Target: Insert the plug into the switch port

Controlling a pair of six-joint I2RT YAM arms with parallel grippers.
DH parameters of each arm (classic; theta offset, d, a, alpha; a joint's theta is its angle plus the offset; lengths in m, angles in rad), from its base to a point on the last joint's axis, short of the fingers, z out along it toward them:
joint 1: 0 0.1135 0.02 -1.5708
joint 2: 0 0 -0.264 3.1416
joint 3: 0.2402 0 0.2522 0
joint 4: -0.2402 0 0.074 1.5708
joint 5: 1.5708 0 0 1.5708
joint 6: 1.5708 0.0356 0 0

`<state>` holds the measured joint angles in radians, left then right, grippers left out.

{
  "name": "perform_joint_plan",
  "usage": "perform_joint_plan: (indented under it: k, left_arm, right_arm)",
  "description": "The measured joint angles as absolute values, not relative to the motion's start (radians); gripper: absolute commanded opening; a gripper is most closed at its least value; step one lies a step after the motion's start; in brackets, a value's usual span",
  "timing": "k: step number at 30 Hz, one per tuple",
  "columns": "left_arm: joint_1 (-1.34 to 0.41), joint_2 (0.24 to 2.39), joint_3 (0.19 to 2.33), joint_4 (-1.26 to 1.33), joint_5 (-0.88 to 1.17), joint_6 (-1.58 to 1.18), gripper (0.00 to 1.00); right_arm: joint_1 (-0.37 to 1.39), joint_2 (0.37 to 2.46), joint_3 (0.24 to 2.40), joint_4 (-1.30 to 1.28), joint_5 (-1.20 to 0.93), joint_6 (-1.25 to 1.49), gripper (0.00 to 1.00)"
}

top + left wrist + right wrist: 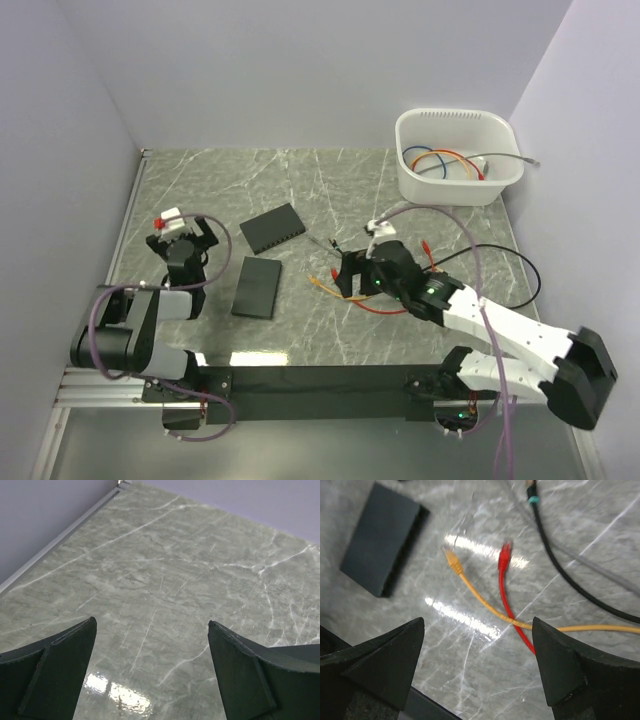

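Two empty, wide-spread pairs: right fingers [380, 660] frame an orange plug [452, 561] and red plug [505, 557], left fingers [50, 670] only tabletop [165, 580].

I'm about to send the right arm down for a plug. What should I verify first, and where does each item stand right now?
1. Jaws of the right gripper open and empty: ok.
2. A plug within view: ok. The orange plug and red plug lie on the table ahead of the fingers.
3. Cables untangled: not ok. The red cable crosses the orange cable well behind the plugs.
4. Port on the switch visible: ok. A row of ports shows on its edge.
5. Jaws of the left gripper open, holding nothing: ok.
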<state>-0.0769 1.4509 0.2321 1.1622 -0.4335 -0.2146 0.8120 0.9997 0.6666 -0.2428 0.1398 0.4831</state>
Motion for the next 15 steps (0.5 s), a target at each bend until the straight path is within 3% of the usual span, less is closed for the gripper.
perform_joint_plan:
  k: [6,15]
  left_arm:
    - [-0.111,1.364,0.521,0.719,-0.47,-0.253,0.99]
    - [-0.008,1.348,0.622,0.488,-0.096,-0.439,0.99]
  right_arm:
    - [0.862,1.135,0.699,-0.249,0.136,0.471,0.92]
    - [0.873,1.234,0.754,-0.228,0.085,0.448,0.91]
